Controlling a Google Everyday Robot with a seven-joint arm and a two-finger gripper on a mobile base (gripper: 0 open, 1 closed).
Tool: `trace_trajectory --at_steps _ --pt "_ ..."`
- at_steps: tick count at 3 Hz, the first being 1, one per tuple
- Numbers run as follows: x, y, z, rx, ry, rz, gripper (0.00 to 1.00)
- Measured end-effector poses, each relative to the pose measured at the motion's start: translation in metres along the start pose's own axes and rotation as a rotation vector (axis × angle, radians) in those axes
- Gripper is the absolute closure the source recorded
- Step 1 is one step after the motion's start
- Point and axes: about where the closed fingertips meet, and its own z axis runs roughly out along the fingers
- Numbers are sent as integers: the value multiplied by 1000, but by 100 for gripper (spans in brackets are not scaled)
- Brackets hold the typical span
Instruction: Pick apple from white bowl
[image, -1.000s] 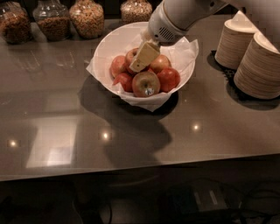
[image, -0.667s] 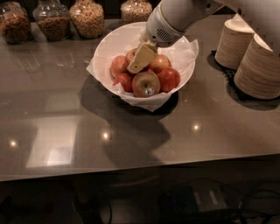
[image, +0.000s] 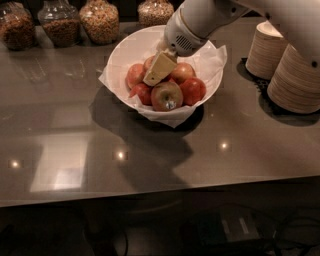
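Apple (image: 141, 93), deep red, lies in the white bowl (image: 120, 55) just below-left of the gripper (image: 159, 70) (open or closed, I cannot tell). Other apples (image: 193, 90) crowd its right; bare bowl wall rises leftward.

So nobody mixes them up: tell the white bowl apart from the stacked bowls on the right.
The white bowl is wide, white, paper-lined and holds apples; the stacked bowls are beige, smaller and nested in piles. The white bowl sits under the pincer; the stacked bowls stand apart at the right. Both are round and rest on the counter.
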Motion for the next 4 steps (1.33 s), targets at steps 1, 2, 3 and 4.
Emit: trace_trajectory --at_steps 1,2,3,4 --pt "7 -3 10 -10 11 16 33" --pt "12 -7 17 -17 18 26 34" --pt "15 -8 21 -19 24 32 41" --pt "15 -8 21 -19 24 32 65"
